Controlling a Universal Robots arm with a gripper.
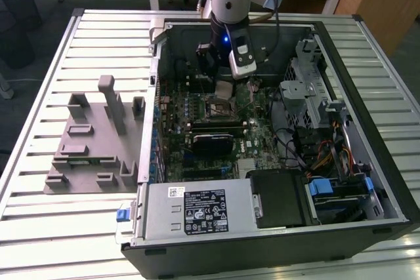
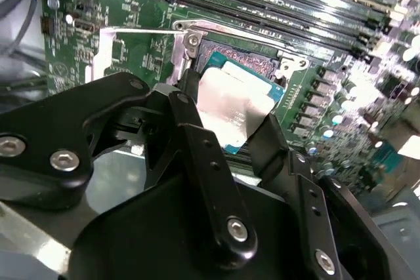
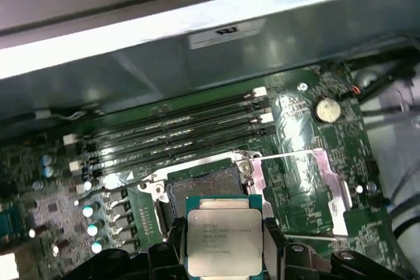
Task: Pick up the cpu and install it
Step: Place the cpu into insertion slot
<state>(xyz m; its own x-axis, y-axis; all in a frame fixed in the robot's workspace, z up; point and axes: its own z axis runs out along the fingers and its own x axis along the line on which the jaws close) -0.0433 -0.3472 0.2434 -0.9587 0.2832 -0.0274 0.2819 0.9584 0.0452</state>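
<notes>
The cpu (image 3: 224,235), a small square chip with a shiny silver top and a thin blue-green rim, is gripped on two opposite edges by my gripper (image 3: 223,244), which is shut on it. It hangs just above the open dark socket (image 3: 202,185) on the green motherboard, whose metal load plate (image 3: 308,188) is swung aside. In the second wrist view the cpu (image 2: 233,106) sits between the black fingers (image 2: 191,132) over the socket frame (image 2: 275,70). In the exterior view the gripper (image 1: 224,87) reaches down inside the open computer case (image 1: 367,155), above the socket (image 1: 216,107).
A grey plastic slotted tray (image 1: 92,142) lies on the table at the exterior view's left. Memory slots (image 3: 177,129) run beside the socket. A power supply (image 1: 197,211), a drive cage (image 1: 308,90) and cables (image 1: 321,155) crowd the case.
</notes>
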